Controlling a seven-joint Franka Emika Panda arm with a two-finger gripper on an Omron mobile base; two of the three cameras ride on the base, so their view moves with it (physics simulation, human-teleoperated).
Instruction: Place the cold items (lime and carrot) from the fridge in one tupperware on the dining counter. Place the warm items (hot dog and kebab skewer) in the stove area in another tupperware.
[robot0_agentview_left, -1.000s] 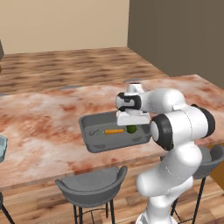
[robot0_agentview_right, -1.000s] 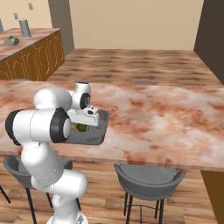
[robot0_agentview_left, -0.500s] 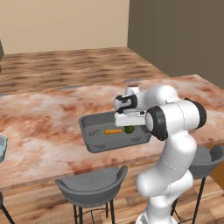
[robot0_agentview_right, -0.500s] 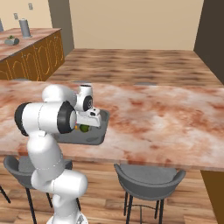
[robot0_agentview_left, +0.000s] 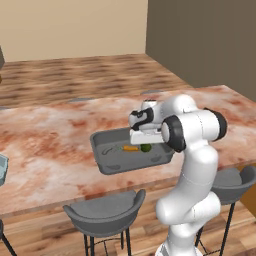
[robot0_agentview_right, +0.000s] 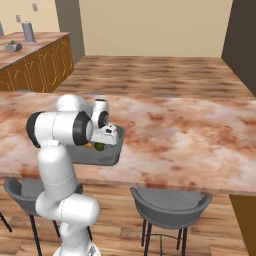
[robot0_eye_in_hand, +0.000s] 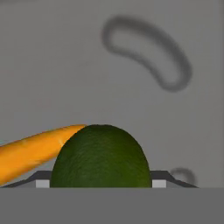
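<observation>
The robot's white arm reaches down into a shallow grey rectangular tupperware tray on the pink marble dining counter. Inside it a round dark-green lime lies touching a slim orange carrot. The two-finger gripper hangs right above the lime, its jaws set wide to either side; I cannot tell whether they touch it. Grey stools stand under the counter.

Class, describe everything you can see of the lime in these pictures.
The lime is a round, dark green fruit with a finely pitted, matte skin. It rests on the floor of the grey tupperware on the marbled counter, with the orange carrot lying right beside it, apparently touching. The gripper has its jaws on either side of it.
</observation>
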